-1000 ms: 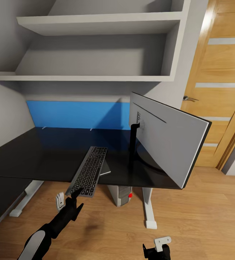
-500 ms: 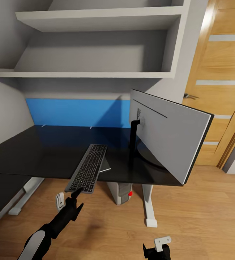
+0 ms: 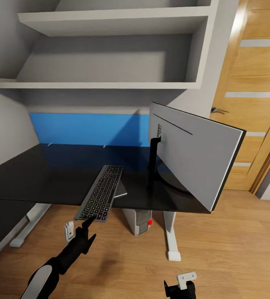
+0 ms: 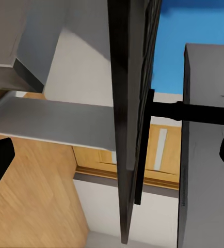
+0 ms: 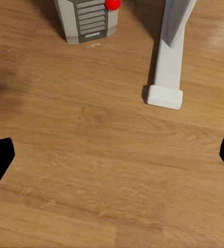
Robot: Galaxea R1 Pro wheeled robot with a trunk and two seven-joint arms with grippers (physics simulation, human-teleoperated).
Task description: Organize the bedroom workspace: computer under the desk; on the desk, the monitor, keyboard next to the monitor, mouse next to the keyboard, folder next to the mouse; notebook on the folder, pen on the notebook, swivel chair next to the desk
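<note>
At centre frame the keyboard [image 3: 101,194] overhangs the black tabletop's [image 3: 35,178] front edge beside the monitor [image 3: 193,158]; the computer [image 3: 138,222] stands beneath. The left end effector [image 3: 79,228] and right end effector [image 3: 182,284] have fingers apart, holding nothing.

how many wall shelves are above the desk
2. The upper shelf runs just under the ceiling slope; the lower shelf sits above the blue panel behind the desk. More may be hidden above.
</note>
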